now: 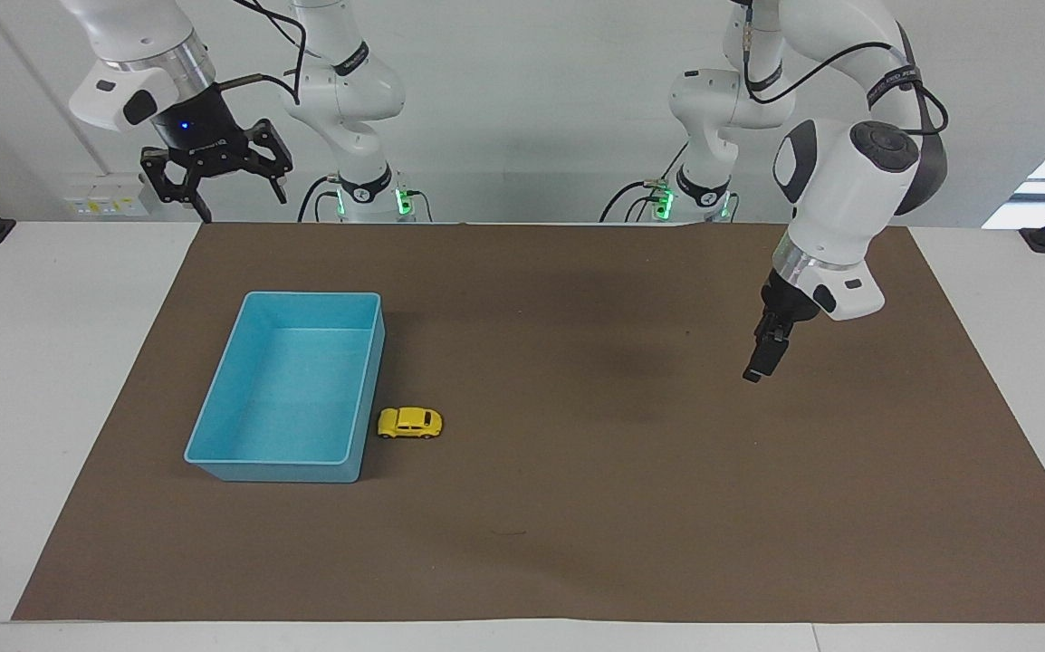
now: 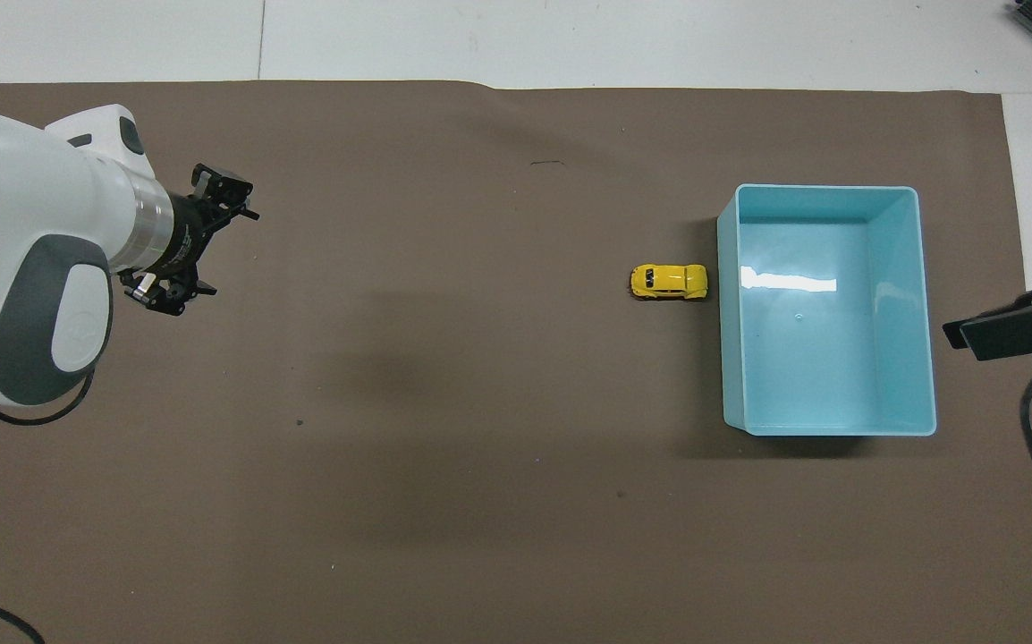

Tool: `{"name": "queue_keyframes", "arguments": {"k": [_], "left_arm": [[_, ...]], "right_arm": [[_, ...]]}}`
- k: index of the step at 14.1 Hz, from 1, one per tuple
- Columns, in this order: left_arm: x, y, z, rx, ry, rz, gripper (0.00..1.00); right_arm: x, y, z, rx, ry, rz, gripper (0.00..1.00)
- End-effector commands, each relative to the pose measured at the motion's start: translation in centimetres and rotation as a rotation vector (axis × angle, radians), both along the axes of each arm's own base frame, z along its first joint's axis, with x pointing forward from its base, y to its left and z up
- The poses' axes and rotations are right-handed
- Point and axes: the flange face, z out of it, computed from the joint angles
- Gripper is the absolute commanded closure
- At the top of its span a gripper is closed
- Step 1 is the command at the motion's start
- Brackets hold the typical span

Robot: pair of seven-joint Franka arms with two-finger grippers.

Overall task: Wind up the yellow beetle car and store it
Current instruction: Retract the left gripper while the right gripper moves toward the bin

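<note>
Your car [image 1: 409, 423] sits on the bench beside the bin [image 1: 215, 462], unstored; right end effector [image 1: 212, 186] spread, left end effector [image 1: 761, 355] spread too.

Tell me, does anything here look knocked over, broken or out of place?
Nothing stands out. The tiny yellow beetle-shaped toy car sits upright on its wheels on the brown mat, right beside the empty light blue plastic bin, which stands level.

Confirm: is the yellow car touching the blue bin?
Apart. The overhead view shows a thin strip of brown mat between the yellow beetle car and the blue bin; neither gripper is near.
</note>
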Motion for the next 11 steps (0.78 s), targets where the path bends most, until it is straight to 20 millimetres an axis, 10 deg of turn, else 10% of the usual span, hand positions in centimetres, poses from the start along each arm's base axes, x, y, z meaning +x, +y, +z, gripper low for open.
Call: {"name": "queue_keyframes", "arguments": {"k": [1,11], "left_arm": [[-1.1,1.7,1.7,0.032,0.009,-0.098,0.00],[-3.6,5.3,4.5,0.117,0.062,-0.517,0.00]], "right_arm": [[-0.5,1.0,-0.5,0.022,-0.020,0.127,0.00],[1.9,4.6,-5.0,-0.010,-0.036,0.637,0.00]]}}
